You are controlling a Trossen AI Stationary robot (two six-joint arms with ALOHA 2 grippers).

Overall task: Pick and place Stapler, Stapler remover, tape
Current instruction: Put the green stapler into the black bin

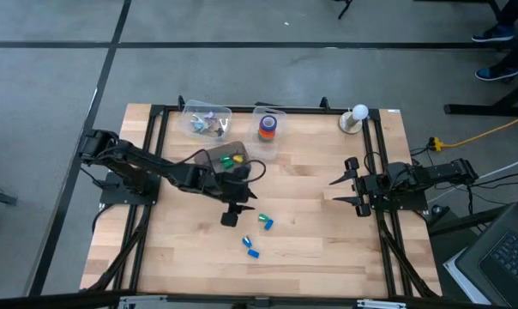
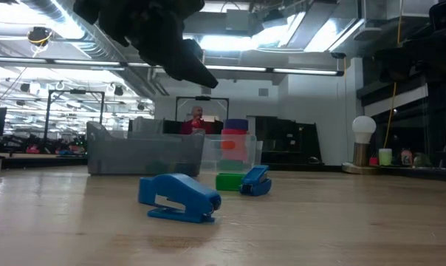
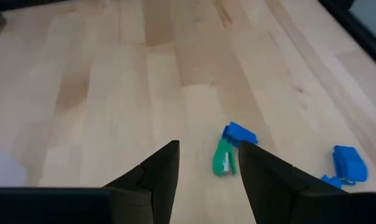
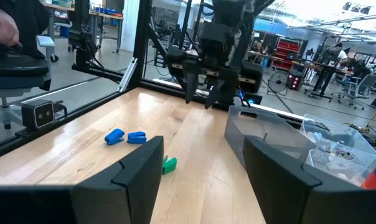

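Note:
A small blue stapler (image 2: 180, 198) lies on the table nearest the front edge; it shows as a blue piece (image 1: 252, 250) from above. A green piece (image 3: 224, 158) and a second blue piece (image 3: 239, 133) lie together near the table's middle (image 1: 264, 221). The tape (image 1: 268, 127) is a stack of coloured rolls inside a clear container at the far edge. My left gripper (image 3: 206, 149) hovers open above the table, just left of the green and blue pair, with nothing between its fingers. My right gripper (image 1: 348, 187) waits open at the table's right side.
A clear bin (image 1: 206, 120) with small items stands at the far left. A grey tray (image 1: 230, 158) holds green and yellow pieces beside my left arm. A white ball on a stand (image 1: 355, 118) sits at the far right. A dark frame rail (image 1: 388, 215) runs along the sides.

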